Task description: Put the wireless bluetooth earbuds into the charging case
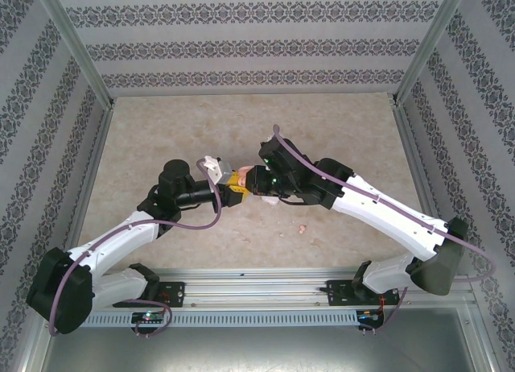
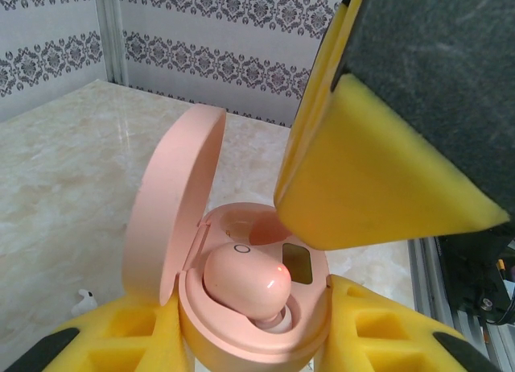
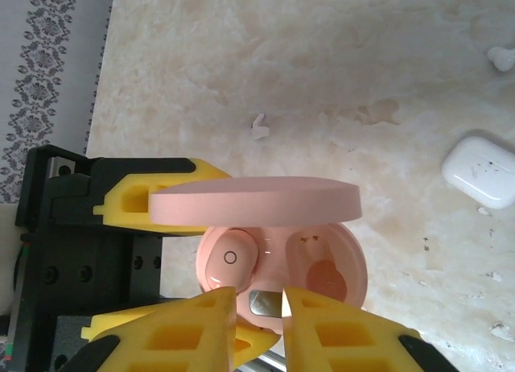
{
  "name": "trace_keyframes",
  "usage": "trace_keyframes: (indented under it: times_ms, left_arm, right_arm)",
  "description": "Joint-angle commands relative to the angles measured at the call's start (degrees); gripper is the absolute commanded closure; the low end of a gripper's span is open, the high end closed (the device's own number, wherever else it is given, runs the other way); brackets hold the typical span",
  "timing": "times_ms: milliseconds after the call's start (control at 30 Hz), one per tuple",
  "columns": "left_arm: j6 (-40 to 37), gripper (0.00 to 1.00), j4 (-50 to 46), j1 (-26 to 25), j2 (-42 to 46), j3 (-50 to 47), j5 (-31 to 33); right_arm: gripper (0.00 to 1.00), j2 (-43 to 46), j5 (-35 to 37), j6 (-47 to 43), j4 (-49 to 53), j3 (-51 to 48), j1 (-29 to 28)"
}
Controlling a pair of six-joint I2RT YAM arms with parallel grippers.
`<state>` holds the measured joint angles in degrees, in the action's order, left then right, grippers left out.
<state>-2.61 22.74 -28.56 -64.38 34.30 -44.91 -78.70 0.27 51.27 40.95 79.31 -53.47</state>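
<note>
Pincer on the left [image 2: 253, 340] clamps the open pink charging case [image 2: 173, 227], one pink earbud [image 2: 245, 279] seated in a well; right pincer [image 3: 259, 295] hangs just over the case's front rim, fingers [image 3: 193, 328] narrowly apart, gripping nothing

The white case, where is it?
In the right wrist view, the white case lies on the table near the picture's right edge, right of the open pink case.

The pink charging case [image 2: 173, 211] is smooth, glossy plastic, as is the pink earbud [image 2: 241, 279] seated in it. The yellow fingers [image 3: 346, 332] look like matt, faintly grainy foam. The desk [image 2: 64, 163] has a marble-like surface with a soft sheen. The white case [image 3: 481, 171] looks like satin plastic.
</note>
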Motion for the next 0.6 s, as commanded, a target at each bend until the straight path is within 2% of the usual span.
trace_keyframes:
  times_ms: [0, 267, 567]
  left_arm:
    - [-0.35, 0.85, 2.36, -0.81, 0.23, -0.17, -0.2]
    - [3.05, 0.84, 8.62, -0.62, -2.96, -1.22, 0.15]
    - [0.66, 0.84, 11.22, -0.54, -2.44, -2.86, -1.83]
  right_arm:
    - [0.78, -0.13, -0.91, 0.81, -1.03, -0.41, -0.19]
    - [0.78, 9.2, 2.8, 3.71, 1.0, -7.58, 1.59]
    - [0.78, 19.76, 4.12, 8.64, 1.83, -17.59, 5.22]
